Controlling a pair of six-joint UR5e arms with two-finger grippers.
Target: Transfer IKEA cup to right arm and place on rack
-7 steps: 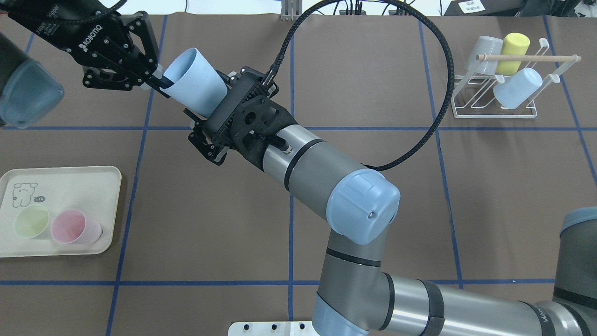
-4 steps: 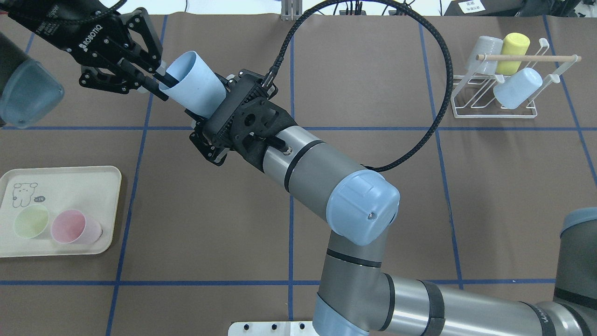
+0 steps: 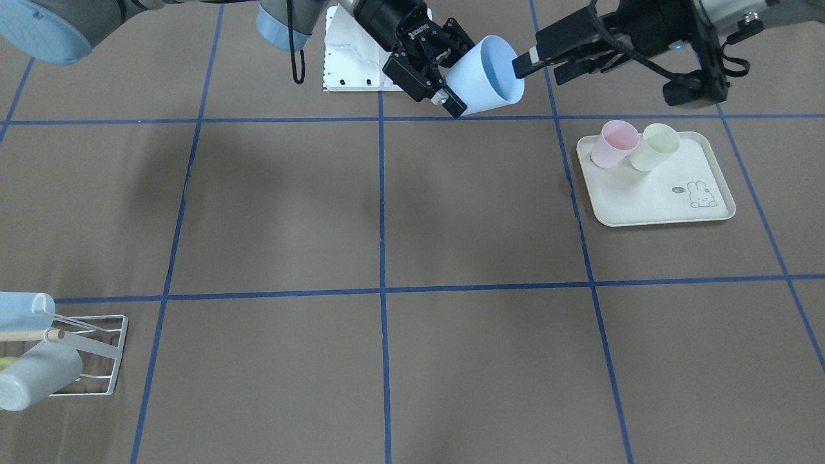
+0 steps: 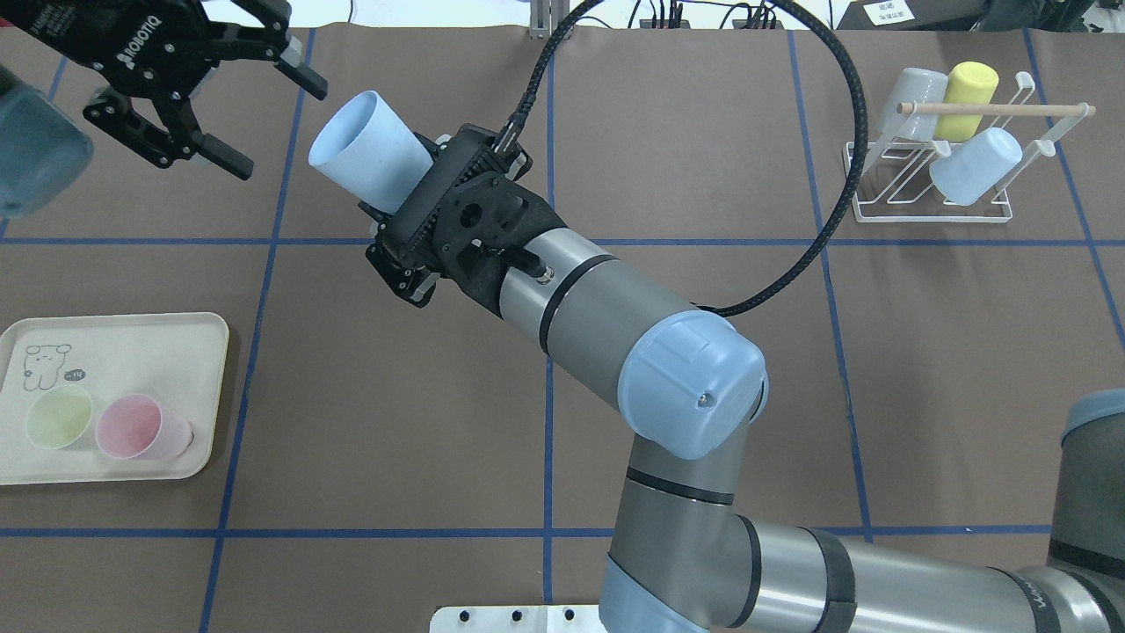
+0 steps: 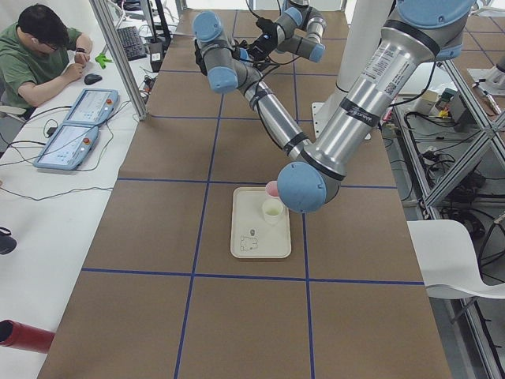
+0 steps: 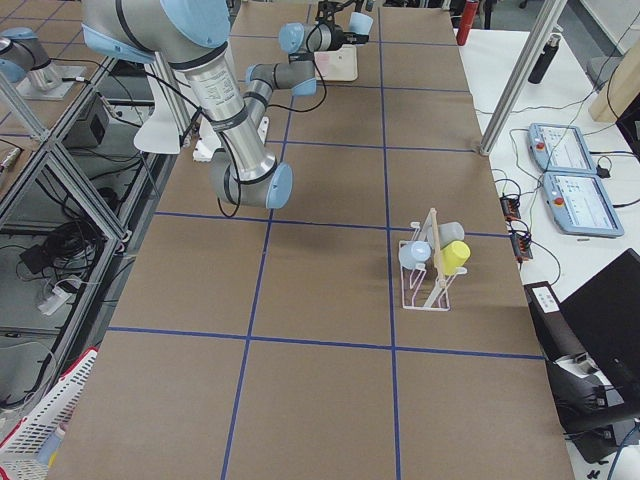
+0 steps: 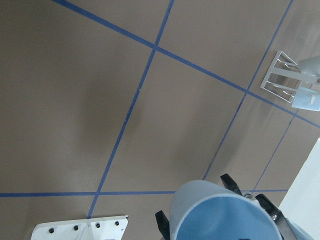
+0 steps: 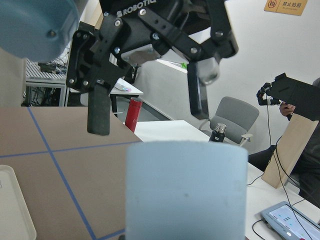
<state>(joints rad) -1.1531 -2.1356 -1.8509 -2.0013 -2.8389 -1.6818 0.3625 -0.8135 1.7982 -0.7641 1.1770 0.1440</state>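
The light blue cup (image 4: 369,158) was clamped at its base by the right gripper (image 3: 451,71) and held in the air on its side, its mouth turned toward the left gripper (image 4: 274,127). That gripper's jaws were spread wide, just clear of the rim, with nothing touched. The rack (image 4: 923,215), well apart at the table's right end, was loaded with three other cups (image 4: 976,163).

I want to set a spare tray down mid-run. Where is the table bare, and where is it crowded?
Bare: the middle squares between the bunny tray and the rack. Crowded: above the tray's half, where the right gripper holds the blue cup beside the open left gripper.
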